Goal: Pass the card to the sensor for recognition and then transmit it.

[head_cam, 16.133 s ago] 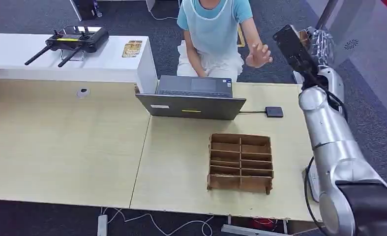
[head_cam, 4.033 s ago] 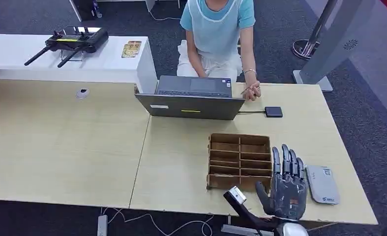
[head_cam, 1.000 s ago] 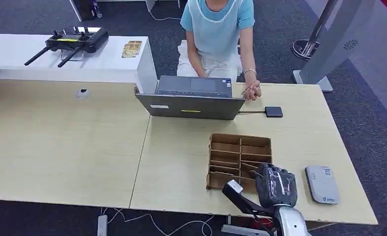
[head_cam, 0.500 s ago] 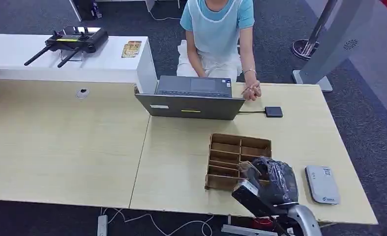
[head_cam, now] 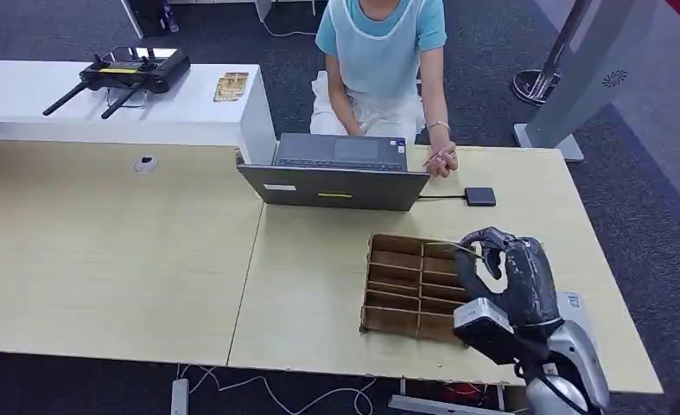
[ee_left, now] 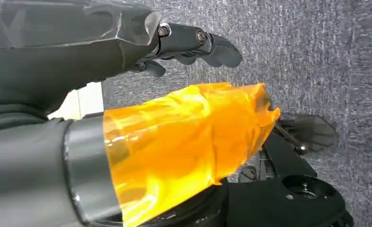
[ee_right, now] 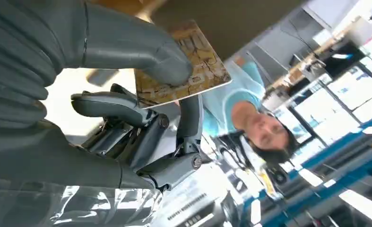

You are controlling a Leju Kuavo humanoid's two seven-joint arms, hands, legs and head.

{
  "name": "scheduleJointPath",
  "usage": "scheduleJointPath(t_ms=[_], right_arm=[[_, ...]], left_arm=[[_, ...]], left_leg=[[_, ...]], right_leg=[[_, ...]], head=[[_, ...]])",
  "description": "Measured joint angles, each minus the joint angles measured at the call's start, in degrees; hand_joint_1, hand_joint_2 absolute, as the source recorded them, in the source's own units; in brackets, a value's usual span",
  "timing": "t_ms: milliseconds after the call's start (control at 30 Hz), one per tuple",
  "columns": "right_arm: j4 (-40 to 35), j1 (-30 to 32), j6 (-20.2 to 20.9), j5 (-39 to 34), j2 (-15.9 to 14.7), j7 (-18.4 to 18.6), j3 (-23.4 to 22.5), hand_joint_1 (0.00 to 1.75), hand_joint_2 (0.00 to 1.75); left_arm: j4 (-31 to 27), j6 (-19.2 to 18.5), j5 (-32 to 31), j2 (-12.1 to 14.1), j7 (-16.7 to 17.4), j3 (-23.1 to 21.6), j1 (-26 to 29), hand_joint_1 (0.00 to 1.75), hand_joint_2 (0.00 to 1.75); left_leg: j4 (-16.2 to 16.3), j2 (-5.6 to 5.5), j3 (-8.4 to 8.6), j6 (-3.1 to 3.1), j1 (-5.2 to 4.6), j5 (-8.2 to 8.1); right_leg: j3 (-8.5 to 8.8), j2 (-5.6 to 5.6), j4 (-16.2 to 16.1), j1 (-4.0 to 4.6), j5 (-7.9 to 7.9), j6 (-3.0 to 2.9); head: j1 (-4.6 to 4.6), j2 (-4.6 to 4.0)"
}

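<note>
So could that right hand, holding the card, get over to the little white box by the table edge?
Probably yes. The right hand pinches the card just above the cardboard tray, and the white box lies right beside its arm, with nothing between them.

Pale wooden desk (head_cam: 129,259) beneath the right robot hand (head_cam: 509,277), made of two tops joined by a seam well to the left of that hand. White counter (head_cam: 103,108) far off to the left and beyond, butting against the desk's far edge. Dark grey carpet (head_cam: 647,233) just to the right of the robot hand and behind the desk. Grey slanted post (head_cam: 591,73) on a flat base, well beyond the hand to the right.
</note>
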Motion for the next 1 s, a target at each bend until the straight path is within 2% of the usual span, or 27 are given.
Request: scheduleJointPath(t_ms=[267,367,500,600,767,1000], right_arm=[[5.6,-15.4,1.5,4.6,-3.6,6.2,3.2,1.75,1.75],[11.0,-23.2,2.5,7.8,-3.8,9.2,6.2,1.75,1.75],[19.5,-33.4,3.6,8.6,-3.7,10.8,10.4,1.75,1.75],[27.0,-40.5,4.3,8.5,-2.6,11.8,13.2,1.75,1.75],[39.4,-49.8,4.9,8.0,0.1,12.8,15.3,1.75,1.75],[53.5,-57.7,4.9,6.5,3.6,13.7,16.1,1.75,1.75]], left_arm=[[0.0,-0.6,-0.1,0.3,0.0,-1.8,-0.2,0.0,0.0],[0.0,-0.9,-0.1,0.4,0.0,-2.8,-0.3,0.0,0.0],[0.0,-1.3,-0.2,0.5,0.0,-4.1,-0.7,0.0,0.0],[0.0,-1.8,-0.4,0.6,0.1,-5.0,-0.8,0.0,0.0],[0.0,-2.3,-1.5,0.7,0.4,-6.2,-0.9,0.0,0.0],[0.0,-2.6,-2.8,0.8,0.7,-6.2,-0.9,0.0,0.0]], left_leg=[[0.0,-0.01,-0.01,0.0,0.0,0.08],[0.0,0.07,-0.01,-0.04,0.0,0.11],[0.0,0.01,-0.04,-0.07,0.01,0.17],[0.0,0.01,-0.03,-0.07,0.01,0.18],[0.0,-0.02,-0.04,-0.05,0.01,0.2],[0.0,-0.06,-0.05,-0.05,0.01,0.2]], right_leg=[[0.01,0.0,0.0,0.0,0.07,0.01],[-0.04,0.12,0.1,0.0,0.14,-0.01],[-0.03,0.07,0.1,0.0,0.15,0.0],[-0.04,0.08,0.1,0.01,0.15,0.0],[-0.05,0.05,0.1,0.01,0.15,0.0],[-0.05,0.01,0.1,0.01,0.15,0.0]], head=[[0.0,0.0],[0.0,0.0],[0.02,-0.02],[0.0,-0.02],[0.02,0.0],[0.02,-0.02]])
